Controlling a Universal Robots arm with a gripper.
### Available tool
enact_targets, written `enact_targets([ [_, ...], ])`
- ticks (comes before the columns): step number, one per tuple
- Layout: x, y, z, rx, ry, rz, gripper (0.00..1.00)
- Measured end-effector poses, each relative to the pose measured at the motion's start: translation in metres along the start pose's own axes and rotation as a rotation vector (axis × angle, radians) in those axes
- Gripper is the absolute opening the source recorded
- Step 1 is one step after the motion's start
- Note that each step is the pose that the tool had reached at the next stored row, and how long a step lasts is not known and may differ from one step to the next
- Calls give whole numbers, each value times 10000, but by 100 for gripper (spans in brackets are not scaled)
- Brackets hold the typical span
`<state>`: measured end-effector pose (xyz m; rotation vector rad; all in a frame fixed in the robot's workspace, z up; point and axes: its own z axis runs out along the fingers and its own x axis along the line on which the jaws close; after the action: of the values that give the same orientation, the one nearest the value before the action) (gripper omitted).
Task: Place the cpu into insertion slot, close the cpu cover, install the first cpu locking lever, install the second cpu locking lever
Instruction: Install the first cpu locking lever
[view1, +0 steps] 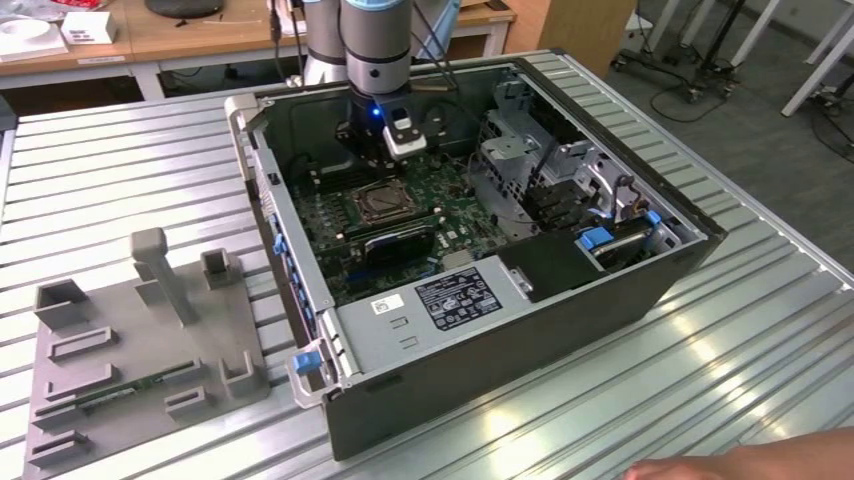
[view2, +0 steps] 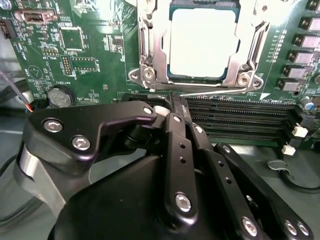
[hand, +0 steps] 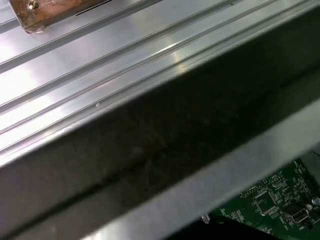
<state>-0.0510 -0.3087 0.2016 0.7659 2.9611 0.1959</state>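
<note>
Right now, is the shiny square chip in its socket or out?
In. In the second wrist view the chip lies flat inside the metal frame on the green board.

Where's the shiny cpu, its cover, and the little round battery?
cpu (view2: 202, 42), second wrist view, middle of its silver top.
cpu cover (view2: 152, 45), second wrist view, a side bar of the metal frame.
battery (view2: 61, 96), second wrist view, middle of its round face.
</note>
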Motion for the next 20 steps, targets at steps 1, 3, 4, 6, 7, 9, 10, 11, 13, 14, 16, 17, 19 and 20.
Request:
enact_targets([
  [1,-7,-12,-1,-47,25,5,11],
  [3,-16,-28,-4,-93,51,12,11],
  [4,-19,-34,-5,-105,58,13,11],
  [6,-25,-45,-6,-132,72,17,11],
  [7,-28,-50,-6,-141,77,18,11],
  [9,-29,-52,-7,-188,103,23,11],
  [10,-29,-52,-7,-220,121,28,11],
  [11,-29,-52,-9,-245,134,31,11],
  [13,-30,-49,-24,-281,153,35,11],
  [14,-30,-48,-34,-296,161,37,11],
  [16,-31,-45,-54,-327,179,42,11],
  [17,-31,-44,-61,-349,190,44,11],
  [19,-31,-44,-63,-374,202,49,11],
  [20,-31,-44,-63,-374,203,49,11],
])
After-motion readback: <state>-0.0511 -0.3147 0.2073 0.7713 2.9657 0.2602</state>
